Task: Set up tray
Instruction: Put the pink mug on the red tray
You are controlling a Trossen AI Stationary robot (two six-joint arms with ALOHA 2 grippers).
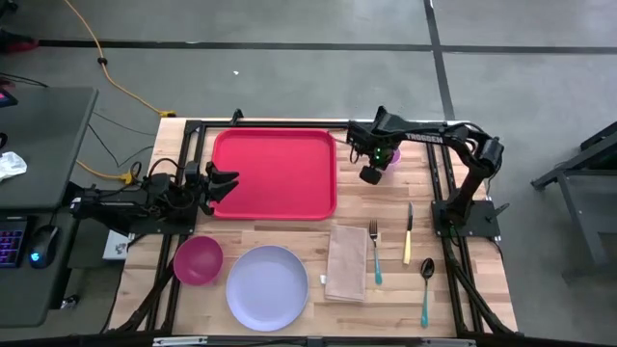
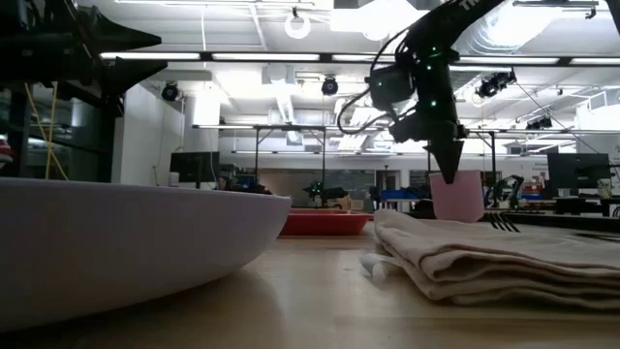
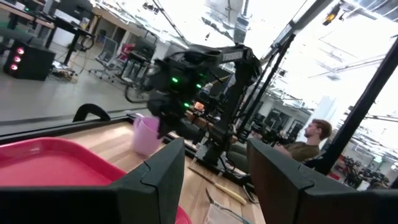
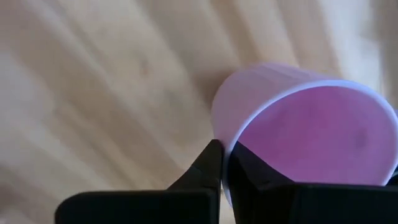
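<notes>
The red tray [image 1: 275, 173] lies flat on the far middle of the table, also in the low view [image 2: 325, 223] and the left wrist view [image 3: 50, 168]. My left gripper [image 1: 231, 185] is open, over the tray's left rim. A pale pink cup [image 1: 388, 157] stands upright to the right of the tray. My right gripper [image 1: 376, 162] is shut on this cup [image 4: 311, 130]. Whether the cup's base [image 2: 455, 215] rests on the table or hangs just above it, I cannot tell. My right gripper [image 4: 224, 149] pinches the cup's rim [image 4: 227, 134] on the side toward the tray. One finger [image 4: 205, 168] is outside the wall and the other [image 4: 255, 171] inside. The fingers come from above, pointing down. The cup stays upright.
Near edge, left to right: a magenta bowl [image 1: 198, 260], a round lavender plate [image 1: 267, 286], a folded beige napkin [image 1: 347, 262], a fork [image 1: 375, 253], a knife [image 1: 409, 234] and a spoon [image 1: 425, 284]. A person [image 3: 314, 140] sits beyond the table.
</notes>
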